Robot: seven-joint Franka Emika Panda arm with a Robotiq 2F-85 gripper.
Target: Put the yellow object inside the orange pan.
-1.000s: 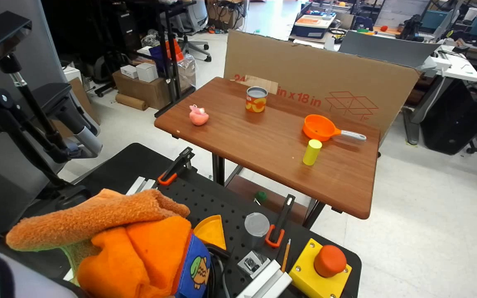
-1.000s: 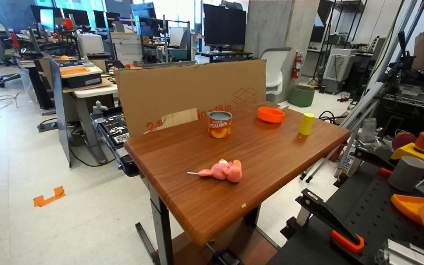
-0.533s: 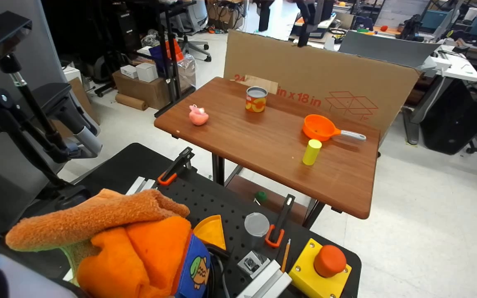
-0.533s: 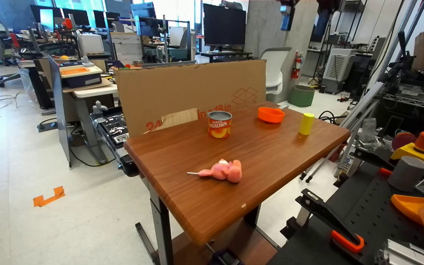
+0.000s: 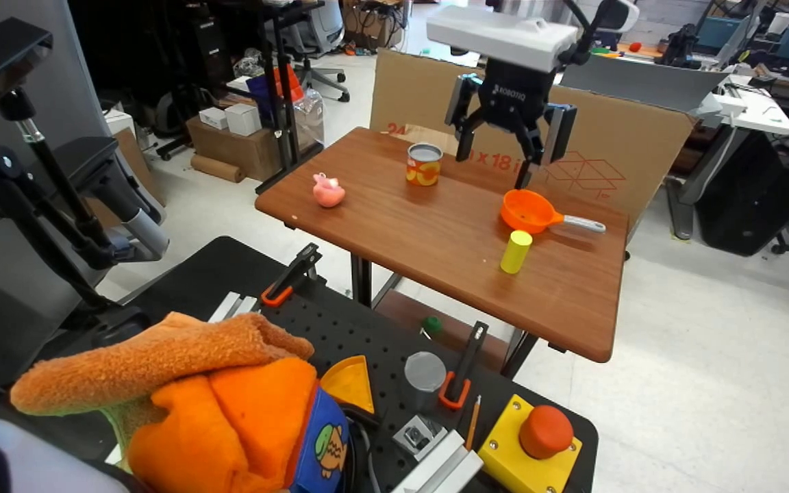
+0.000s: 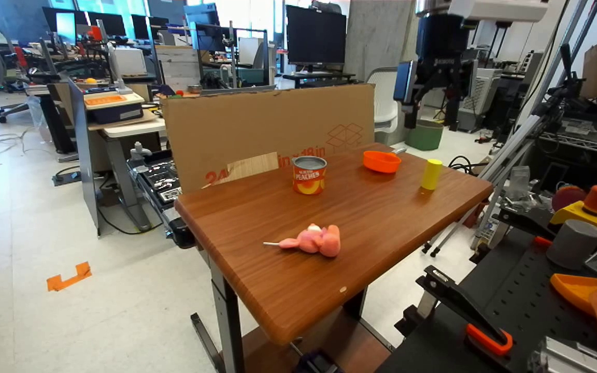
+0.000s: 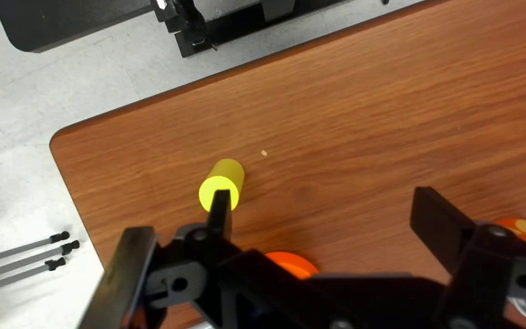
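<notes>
The yellow object (image 5: 516,253) stands upright on the brown table, near the orange pan (image 5: 528,211), and also shows in an exterior view (image 6: 431,174). The pan's silvery handle (image 5: 585,224) points away from the can. My gripper (image 5: 494,165) is open and empty, high above the table and pointing down; it also hangs in an exterior view (image 6: 431,122). In the wrist view the jaws (image 7: 324,196) are wide apart. One fingertip overlaps the top of the yellow object (image 7: 228,172) in the picture. Most of the pan (image 7: 290,262) is hidden there behind the gripper.
A peach can (image 5: 424,166) and a pink plush toy (image 5: 328,192) stand on the same table. A cardboard sheet (image 6: 278,124) rises along one long edge. A black pegboard table (image 5: 360,342) with clamps and a yellow button box (image 5: 504,445) is across a gap.
The gripper was out of both exterior views at first. Its fingertips then showed at the top edge, and it has now come down over the table, open. The objects have not moved.
</notes>
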